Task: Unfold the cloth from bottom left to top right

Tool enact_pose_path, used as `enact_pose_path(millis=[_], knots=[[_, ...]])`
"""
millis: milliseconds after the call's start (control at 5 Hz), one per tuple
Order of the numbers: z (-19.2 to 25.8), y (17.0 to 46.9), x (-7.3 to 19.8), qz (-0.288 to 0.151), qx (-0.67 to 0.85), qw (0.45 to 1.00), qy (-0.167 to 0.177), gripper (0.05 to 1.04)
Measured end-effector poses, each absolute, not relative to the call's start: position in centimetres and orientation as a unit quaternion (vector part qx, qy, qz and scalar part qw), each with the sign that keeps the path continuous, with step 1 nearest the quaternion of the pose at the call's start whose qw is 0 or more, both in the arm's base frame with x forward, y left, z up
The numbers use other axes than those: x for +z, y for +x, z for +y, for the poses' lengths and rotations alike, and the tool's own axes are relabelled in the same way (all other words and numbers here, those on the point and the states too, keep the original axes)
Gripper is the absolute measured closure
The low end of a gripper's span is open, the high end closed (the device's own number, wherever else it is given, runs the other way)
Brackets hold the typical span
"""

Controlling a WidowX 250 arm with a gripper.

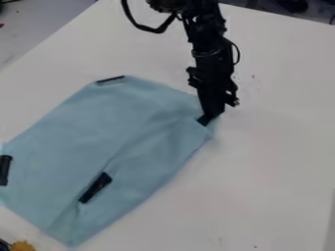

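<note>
1. Gripper [208, 116]: pointing down at the cloth's right-hand corner, right of centre in view. It's closed; can't tell if it has hold of the cloth.
2. Cloth [124, 130]: light blue, lying on the table, running from lower left up to the gripper; its right corner meets the gripper tip. Mostly spread, with a long crease or fold line slanting from near the gripper toward the bottom corner. Right corner looks bunched.
3. Black strip [96, 187] on the cloth's lower part, slanted, beside the crease.
4. Thin black strip [110, 79] at the cloth's top edge.
5. Another black strip [5, 170] at the cloth's left side, by the view's edge.
6. Arm [208, 46]: black, coming in from the top edge, dark cable [152, 30] looping off its left in view.
7. Table [281, 122]: white, a few small dark specks.
8. Yellow item [23, 246], bottom left corner, partly cut off.
</note>
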State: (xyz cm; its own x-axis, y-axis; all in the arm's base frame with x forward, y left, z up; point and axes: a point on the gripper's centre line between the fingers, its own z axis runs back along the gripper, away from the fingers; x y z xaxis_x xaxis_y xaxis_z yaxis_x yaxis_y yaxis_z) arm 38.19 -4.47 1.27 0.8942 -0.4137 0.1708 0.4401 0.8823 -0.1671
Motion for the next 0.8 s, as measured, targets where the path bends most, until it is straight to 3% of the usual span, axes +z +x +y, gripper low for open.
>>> enact_pose_path(millis=[200, 400, 600, 800], knots=[[-3.8, 36.6, 2.7, -0.124, -0.174, 0.974, -0.073, 0.788], [-3.1, 35.2, 6.5, -0.174, -0.128, 0.976, -0.039, 0.504], [-3.7, 34.7, 9.4, -0.205, -0.138, 0.969, -0.009, 0.205], [-3.8, 34.4, 10.3, -0.192, -0.136, 0.972, -0.002, 0.072]])
